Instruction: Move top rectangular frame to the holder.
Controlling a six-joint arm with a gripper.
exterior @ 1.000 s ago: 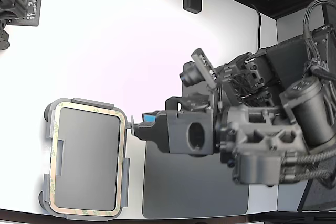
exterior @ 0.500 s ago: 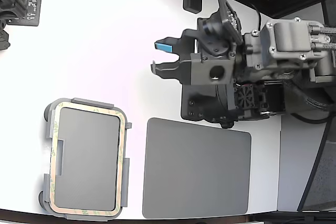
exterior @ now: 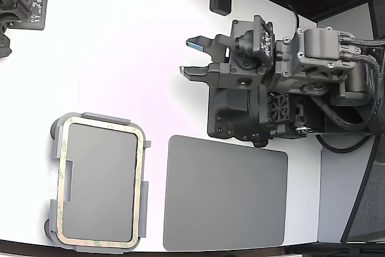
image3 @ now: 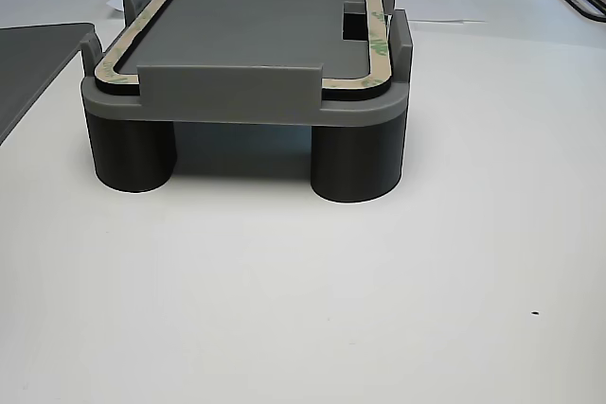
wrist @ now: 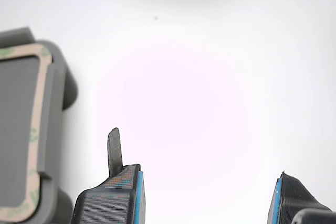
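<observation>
Exterior view, lower left of the frame: the light grey rectangular plastic holder (exterior: pixel 55 179) with raised edge tabs sits on the white worktop (exterior: pixel 120 58), and the thin tan-beige rectangular frame (exterior: pixel 140 176) with greenish mottling lies seated on it, ringing a dark grey inner panel. Just beside the holder, in the lower middle of the frame, a smooth dark grey flat mat (exterior: pixel 225 194) lies on the worktop, apart from the holder by a narrow strip of white. Above the mat, in the upper right of the frame, the dark grey arm reaches in, and its gripper (exterior: pixel 194 56) points toward the exterior view's left with its two fingers spread and nothing between them, well apart from the frame.

In the wrist view the holder (wrist: pixel 65 85) and a corner of the frame (wrist: pixel 42 72) show at the left edge, while the blue-padded gripper (wrist: pixel 207 192) at the bottom edge stands released over bare worktop.

In the other view the holder (image3: pixel 237 96) stands on round dark legs in the upper left of the frame, with the frame (image3: pixel 374 35) lying flat inside its tabs.
</observation>
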